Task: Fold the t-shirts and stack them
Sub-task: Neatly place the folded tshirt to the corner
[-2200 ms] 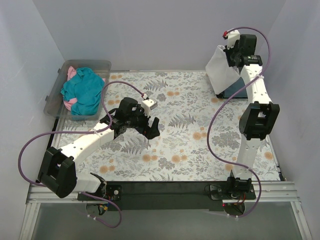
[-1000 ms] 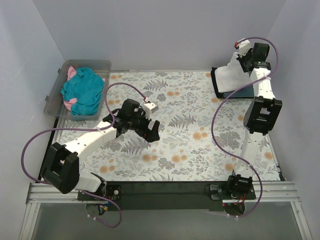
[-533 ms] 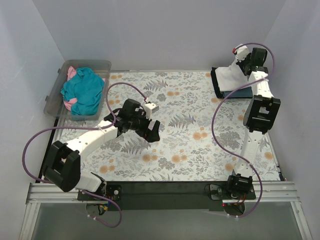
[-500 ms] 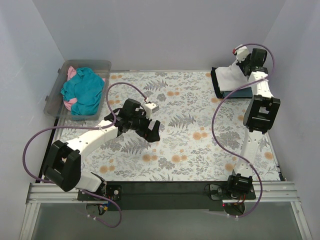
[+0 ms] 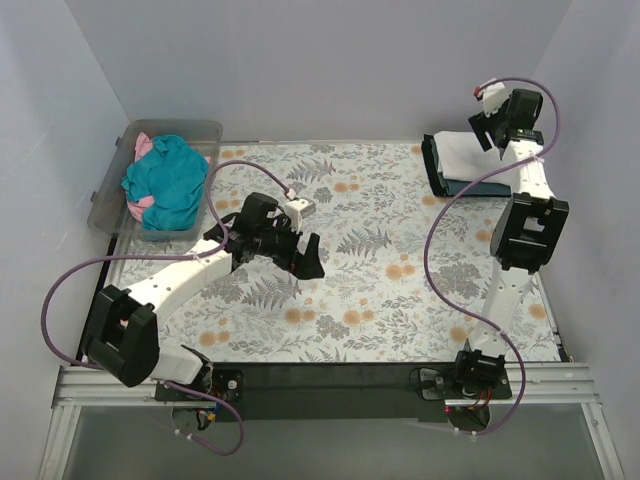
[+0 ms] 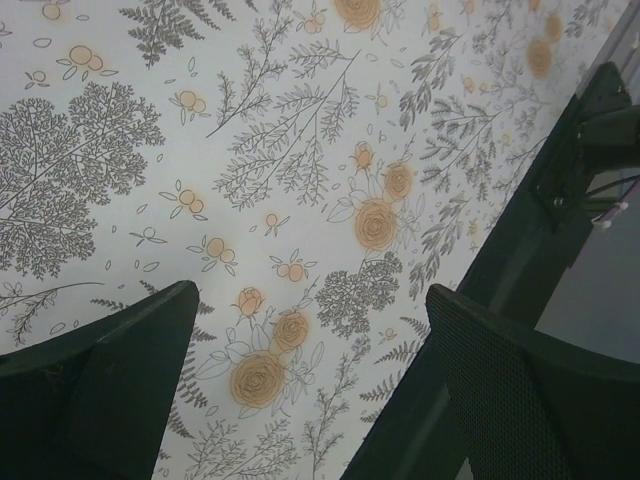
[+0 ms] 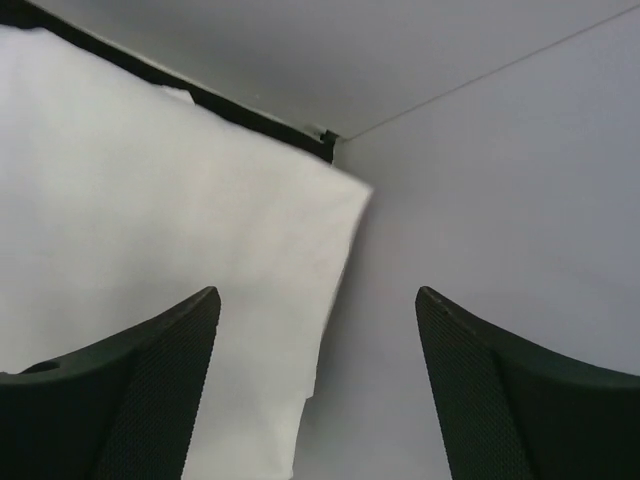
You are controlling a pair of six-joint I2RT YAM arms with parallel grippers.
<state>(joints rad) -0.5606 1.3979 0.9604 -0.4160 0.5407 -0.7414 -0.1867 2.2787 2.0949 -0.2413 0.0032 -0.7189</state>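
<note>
A folded white t-shirt (image 5: 460, 156) lies at the table's back right corner, on top of a dark slate-blue t-shirt (image 5: 487, 181) whose edges show around it. My right gripper (image 5: 484, 132) hovers open just above the white tee's far right edge, holding nothing. In the right wrist view the white t-shirt (image 7: 150, 200) fills the left side under my open right gripper (image 7: 315, 330), with the grey wall to the right. My left gripper (image 5: 305, 255) stands open and empty over the floral cover (image 6: 300, 150) near the table's middle; the left wrist view shows my left gripper (image 6: 310, 330) wide apart.
A clear plastic bin (image 5: 203, 131) at the back left holds a crumpled teal t-shirt (image 5: 165, 182) and a pink one (image 5: 143, 148). Grey walls stand close behind and beside the right arm. The black front rail (image 6: 500, 300) runs along the near edge.
My right gripper has gone from shut to open and let go of the white t-shirt, which has settled flat on the dark one. The left arm shifted only slightly.
</note>
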